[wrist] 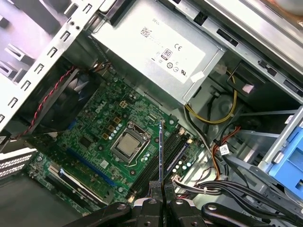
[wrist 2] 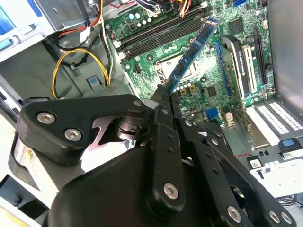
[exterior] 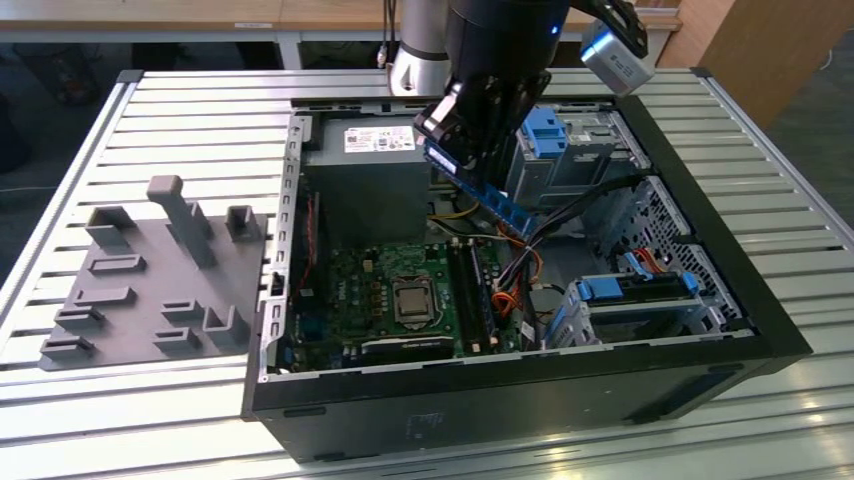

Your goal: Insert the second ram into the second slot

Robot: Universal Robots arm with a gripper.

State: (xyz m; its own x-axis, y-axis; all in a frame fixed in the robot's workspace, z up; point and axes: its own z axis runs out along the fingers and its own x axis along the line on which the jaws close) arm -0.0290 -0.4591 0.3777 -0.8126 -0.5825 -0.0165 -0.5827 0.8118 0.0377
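Second wrist view gives us the clearest reading: the hand (wrist 2: 163,97) is clamped near the middle of the second ram (wrist 2: 190,53), closed tight on both faces. The blue stick lies across the fingertips, sticking out on both sides. One free end hangs over the motherboard (wrist 2: 199,90) just short of the memory slots (wrist 2: 156,38).

From the exterior view, we see the hand (exterior: 451,148) above the open computer case (exterior: 534,385), which lies on the slatted desk (exterior: 200,110). The second ram (exterior: 487,197) slopes down across the fingertips, well clear of the board underneath.

In the first wrist view the stick (wrist: 161,151) appears edge-on, a thin line leading forward from the hand (wrist: 160,185). The memory slots (wrist: 173,151) run slantwise under it, beside the processor socket (wrist: 129,144).

We judge that the stick's long axis lies neither level with the board nor in line with the slots. They sit below the hand and forward of it, crossing the stick's line at an angle. We cannot tell whether either slot already holds a module.
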